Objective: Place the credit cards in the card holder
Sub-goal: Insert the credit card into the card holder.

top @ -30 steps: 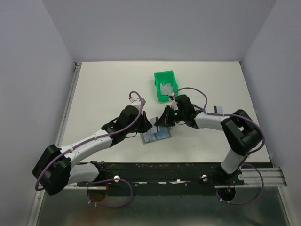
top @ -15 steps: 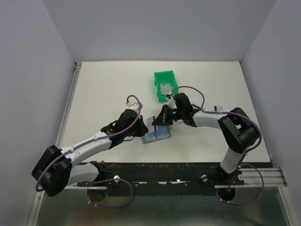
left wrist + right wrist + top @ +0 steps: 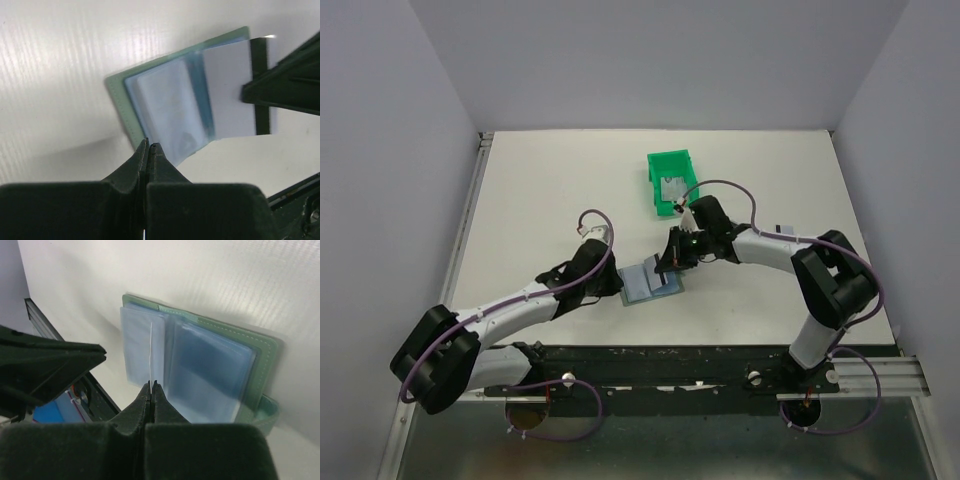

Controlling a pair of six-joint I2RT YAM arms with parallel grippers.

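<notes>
Left gripper (image 3: 148, 144) closed on nothing, drawn back | right gripper (image 3: 151, 384) pinches credit card (image 3: 227, 90), now at spread card holder (image 3: 165, 107) | insertion pending

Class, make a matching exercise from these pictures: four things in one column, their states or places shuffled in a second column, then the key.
Things
1. card holder
2. green bin
3. right gripper
4. left gripper

States
A. shut on a credit card
B. shut, no card in it
C. lying open on the table
D. farther from the arms, with a spare card inside

Pairs: 1-C, 2-D, 3-A, 4-B
</notes>
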